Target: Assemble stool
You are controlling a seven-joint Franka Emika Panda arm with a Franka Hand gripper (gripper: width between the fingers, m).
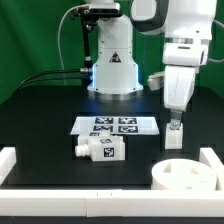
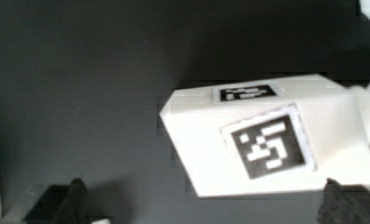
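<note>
The black bench (image 1: 40,120) carries everything. The arm (image 1: 185,60) reaches down on the exterior view's right. The round seat (image 1: 185,178) lies flat at the near right, with no leg fitted yet. The marker board (image 1: 115,125) lies mid-bench, and two legs lie on their sides just near of it. A third leg (image 1: 175,140) sits just far of the seat, directly under the arm. The fingers (image 2: 66,200) are spread wide and hold nothing. In the wrist view the third leg (image 2: 253,140) is off-centre, closer to one finger than the other. The step in hand looks like picking up that leg. To do it well, the arm should first centre over the leg and square the fingers to its flat faces. It should then descend far enough for a firm hold and close without tipping the leg.
</note>
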